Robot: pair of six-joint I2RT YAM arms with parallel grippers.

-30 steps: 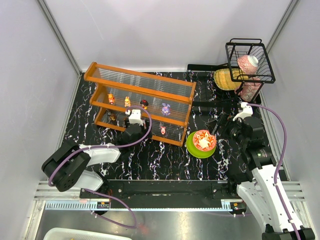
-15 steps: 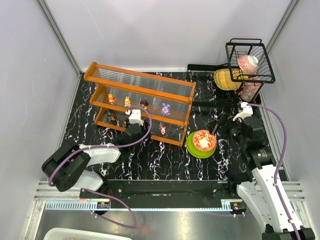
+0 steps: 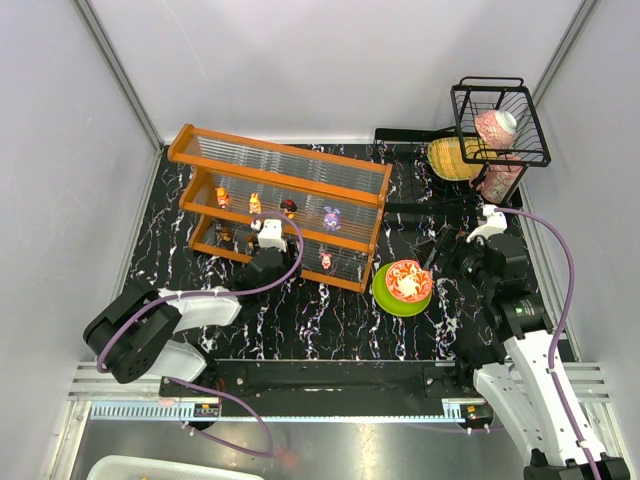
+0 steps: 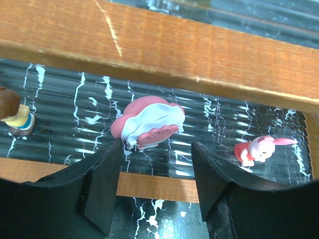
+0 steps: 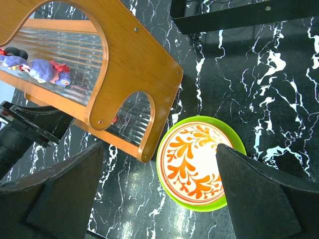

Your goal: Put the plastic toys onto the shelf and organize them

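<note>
Your left hand [image 4: 157,148] reaches into the lower tier of the shelf [image 3: 285,168]. Its fingers are spread to either side of a pink-and-white toy [image 4: 148,123], which lies tipped over on the ribbed panel there. The hand is released, not clenched. One finger [image 4: 102,184] sits right at the toy's edge, though contact is not clear, and the other stands clear of it.

On the same tier, a small pink toy [image 4: 261,149] lies nearer the shelf's right end. A brown-headed toy [image 4: 12,113] stands nearer its left end.

On the tier above, you have a row running from the shelf's left end toward its right: an orange toy [image 3: 222,197], a yellow toy [image 3: 254,203], a red toy [image 3: 288,208] and a purple toy [image 3: 330,217].

Your right hand [image 5: 159,149] hangs just off the shelf's right end, fingers wide apart and grasping nothing. Below it, beside that end of the shelf, a green plate [image 5: 199,207] carrying an orange-patterned bowl [image 5: 197,162] rests on the counter [image 3: 330,320].
</note>
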